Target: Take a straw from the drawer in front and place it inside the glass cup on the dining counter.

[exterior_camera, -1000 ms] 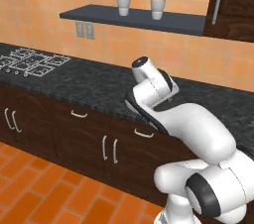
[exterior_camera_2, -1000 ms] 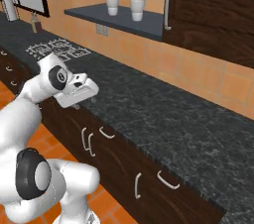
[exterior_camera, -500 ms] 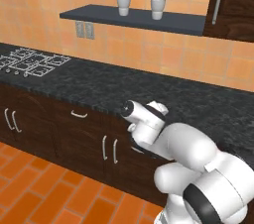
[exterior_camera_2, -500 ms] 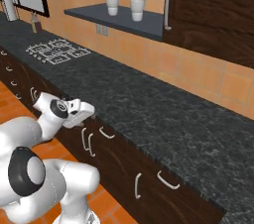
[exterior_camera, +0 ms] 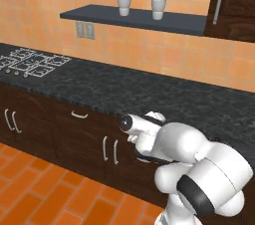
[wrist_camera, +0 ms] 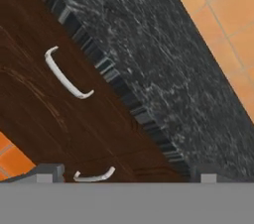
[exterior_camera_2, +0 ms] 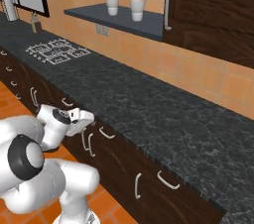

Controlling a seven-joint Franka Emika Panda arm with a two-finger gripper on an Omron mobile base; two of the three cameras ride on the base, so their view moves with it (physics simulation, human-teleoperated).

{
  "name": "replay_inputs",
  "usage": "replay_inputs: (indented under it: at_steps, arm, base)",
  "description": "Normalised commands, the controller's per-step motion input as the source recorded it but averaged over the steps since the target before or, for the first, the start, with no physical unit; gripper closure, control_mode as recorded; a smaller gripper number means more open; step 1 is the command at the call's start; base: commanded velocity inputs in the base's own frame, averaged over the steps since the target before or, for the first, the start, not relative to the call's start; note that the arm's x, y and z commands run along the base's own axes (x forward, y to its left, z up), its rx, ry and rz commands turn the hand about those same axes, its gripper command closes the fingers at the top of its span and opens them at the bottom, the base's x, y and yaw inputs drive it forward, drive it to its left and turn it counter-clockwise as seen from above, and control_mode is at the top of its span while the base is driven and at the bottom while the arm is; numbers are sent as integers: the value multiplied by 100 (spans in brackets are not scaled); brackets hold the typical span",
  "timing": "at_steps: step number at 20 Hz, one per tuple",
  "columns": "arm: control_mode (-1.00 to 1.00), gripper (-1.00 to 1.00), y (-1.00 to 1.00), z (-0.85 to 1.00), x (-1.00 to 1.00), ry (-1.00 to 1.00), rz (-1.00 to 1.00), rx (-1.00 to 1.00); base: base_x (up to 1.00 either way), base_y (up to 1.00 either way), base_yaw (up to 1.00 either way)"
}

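The drawer [wrist_camera: 59, 114] front runs dark brown across the lower left, tilted in the frame, with a curved silver handle [wrist_camera: 66, 78] near the upper left and what may be a second handle [wrist_camera: 94, 175] low down, partly cut off. Just beside its upper edge lies the black speckled counter [wrist_camera: 163, 64], crossing diagonally, with orange wall tiles [wrist_camera: 223, 15] beyond it at the top right. A patch of orange floor [wrist_camera: 12, 161] shows at the lower left.

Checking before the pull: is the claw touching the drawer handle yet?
Apart. In the hand view the drawer handle lies right at the claw's fingertips, not yet gripped.
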Motion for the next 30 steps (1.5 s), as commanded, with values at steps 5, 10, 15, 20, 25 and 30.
replay_inputs:
  at_steps: [5, 10, 15, 20, 25, 30]
  arm:
    - [-100, -100, 20, -67, 16, 9, 0, -29]
    - [-100, -100, 15, -32, 23, 2, 0, -14]
    - [-100, -100, 5, -13, 31, 0, 0, -2]
    - [-100, -100, 0, -17, 33, -3, 0, 0]
    - [-100, -100, -2, -19, 43, 0, 0, 0]
    - [-100, -100, -7, -37, 56, -1, 0, -1]
  base:
    - [0, 0, 0]
    - [0, 0, 0]
    - [0, 0, 0]
    - [0, 0, 0]
    - [0, 0, 0]
    - [0, 0, 0]
